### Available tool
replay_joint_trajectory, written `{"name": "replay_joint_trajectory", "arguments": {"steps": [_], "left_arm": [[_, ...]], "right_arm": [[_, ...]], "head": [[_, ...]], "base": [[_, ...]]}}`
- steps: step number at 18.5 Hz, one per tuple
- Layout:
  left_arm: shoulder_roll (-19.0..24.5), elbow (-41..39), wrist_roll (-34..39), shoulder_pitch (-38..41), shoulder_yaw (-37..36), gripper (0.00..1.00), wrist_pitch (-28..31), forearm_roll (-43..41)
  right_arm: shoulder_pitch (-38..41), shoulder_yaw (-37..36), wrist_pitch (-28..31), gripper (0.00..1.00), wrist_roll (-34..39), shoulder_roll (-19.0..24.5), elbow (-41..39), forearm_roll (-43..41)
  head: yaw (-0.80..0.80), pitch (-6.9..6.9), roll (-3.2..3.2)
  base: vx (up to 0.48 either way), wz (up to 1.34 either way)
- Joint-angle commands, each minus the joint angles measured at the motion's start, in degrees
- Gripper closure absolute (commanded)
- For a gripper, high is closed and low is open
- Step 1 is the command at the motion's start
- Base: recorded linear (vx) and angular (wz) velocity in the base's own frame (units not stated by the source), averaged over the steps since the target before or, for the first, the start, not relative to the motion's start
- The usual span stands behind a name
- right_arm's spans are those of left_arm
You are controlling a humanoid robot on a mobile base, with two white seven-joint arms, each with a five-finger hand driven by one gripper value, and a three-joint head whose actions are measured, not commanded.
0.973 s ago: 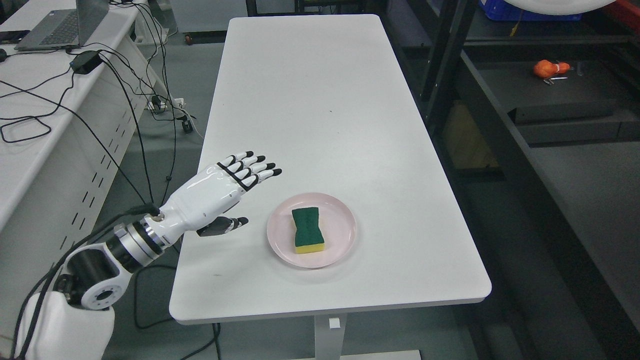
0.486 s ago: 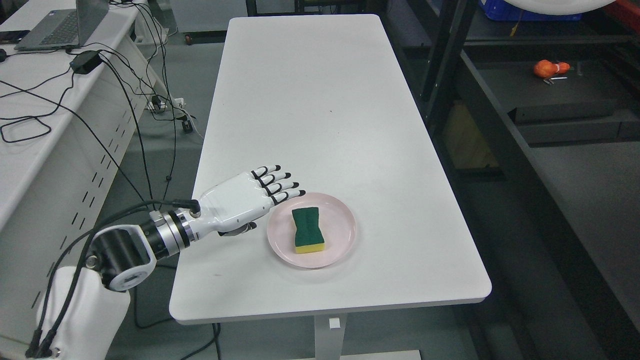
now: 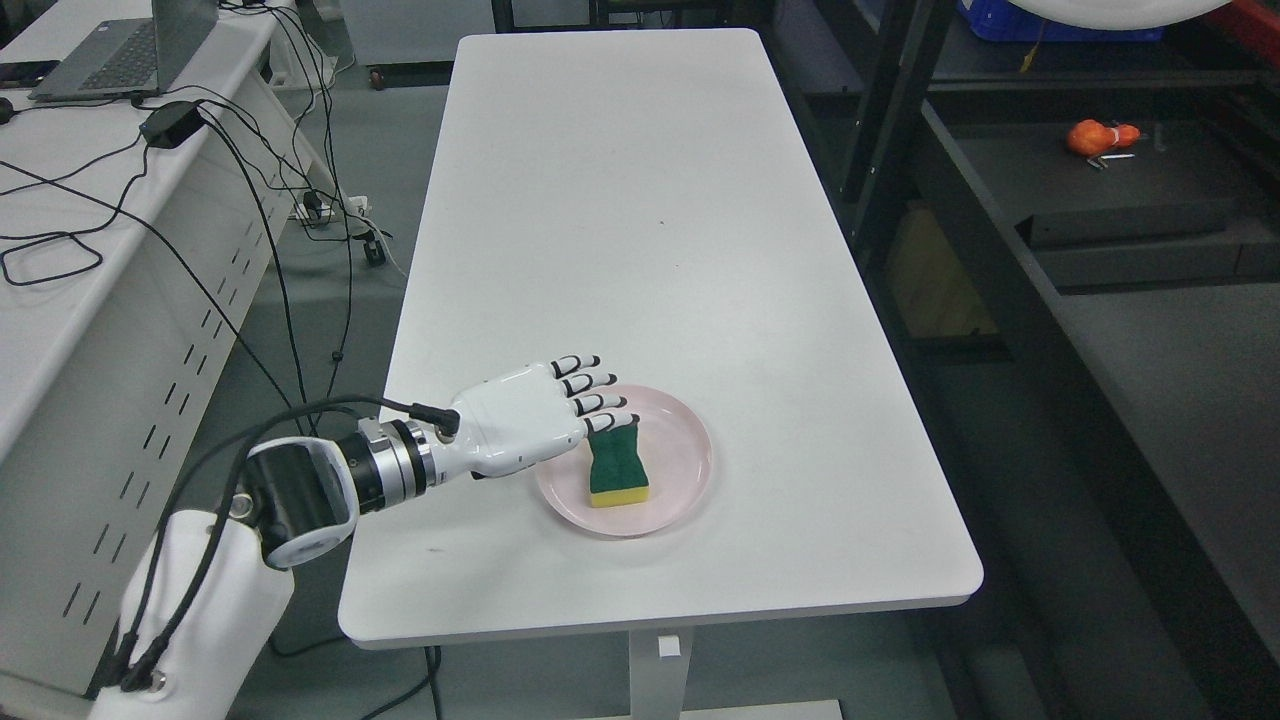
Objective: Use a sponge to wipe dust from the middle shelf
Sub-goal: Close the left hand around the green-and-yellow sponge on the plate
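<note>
Clutter is seen off to the sides only: a laptop (image 3: 130,50) and black cables (image 3: 200,150) on the side desk at the left, and an orange object (image 3: 1098,136) on a dark shelf (image 3: 1120,180) at the right. Nothing is set between the left hand (image 3: 530,415) and the sponge (image 3: 614,460), which lies green side up on the pink plate (image 3: 680,470) near the front of the white counter (image 3: 620,200). No readable writing is shown. Compared with a second ago, the hand has been brought from the counter's left edge to the plate's rim, its fingers (image 3: 590,382) stretched out flat, nothing held, the tips over the sponge's far end.
</note>
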Motion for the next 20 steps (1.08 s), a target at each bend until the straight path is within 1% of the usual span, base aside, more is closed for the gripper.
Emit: {"name": "replay_joint_trajectory", "arguments": {"steps": [1, 10, 14, 18, 20], "left_arm": [[-0.99, 2.48, -0.08, -2.34, -7.64, 0.11, 0.46, -3.30], [-2.93, 4.68, -0.17, -2.95, -11.60, 0.15, 0.55, -5.24], [-3.81, 5.03, -1.04, -3.22, -11.78, 0.18, 0.55, -6.47], [-3.81, 5.56, -1.40, -3.22, -11.61, 0.23, 1.16, -7.35], [-3.81, 5.82, -1.49, -3.13, -11.26, 0.27, 1.43, -7.35]], "right_arm": [[0.00, 0.00, 4.19, 0.00, 0.06, -1.00, -1.00, 0.00], [0.00, 0.00, 4.19, 0.00, 0.06, -1.00, -1.00, 0.00], [0.00, 0.00, 4.19, 0.00, 0.06, -1.00, -1.00, 0.00], [0.00, 0.00, 4.19, 0.00, 0.06, -1.00, -1.00, 0.00], [0.00, 0.00, 4.19, 0.00, 0.06, -1.00, -1.00, 0.00]], "head": [[0.00, 0.00, 0.00], [0.00, 0.00, 0.00], [0.00, 0.00, 0.00], [0.00, 0.00, 0.00], [0.00, 0.00, 0.00]], "base": [[0.000, 0.00], [0.000, 0.00], [0.000, 0.00], [0.000, 0.00], [0.000, 0.00]]}}
